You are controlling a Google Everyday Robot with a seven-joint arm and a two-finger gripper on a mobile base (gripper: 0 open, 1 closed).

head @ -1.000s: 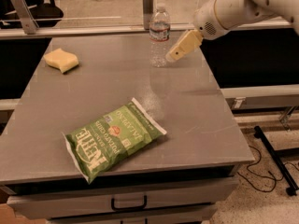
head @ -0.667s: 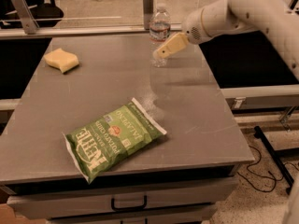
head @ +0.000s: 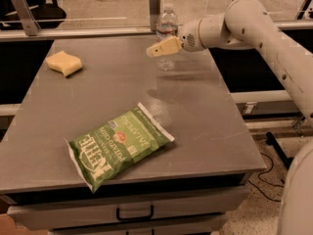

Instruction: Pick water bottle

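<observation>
The water bottle (head: 167, 23) stands upright near the far edge of the grey table (head: 220, 126), a little right of centre. It is clear, with a white cap and a dark red label band. My gripper (head: 155, 49), cream-coloured at the end of the white arm (head: 254, 23), reaches in from the right. It lies across the front of the bottle's middle, its tip just left of the bottle. I cannot tell whether it touches the bottle.
A green Kettle chip bag (head: 120, 145) lies at the front centre of the table. A yellow sponge (head: 64, 62) lies at the far left. A rail with metal posts (head: 154, 4) runs behind the table. A drawer handle (head: 134, 213) sits below the front edge.
The arm has swung left. The gripper has gone from the right of the bottle to across its front. The bottle, bag and sponge have not moved.
</observation>
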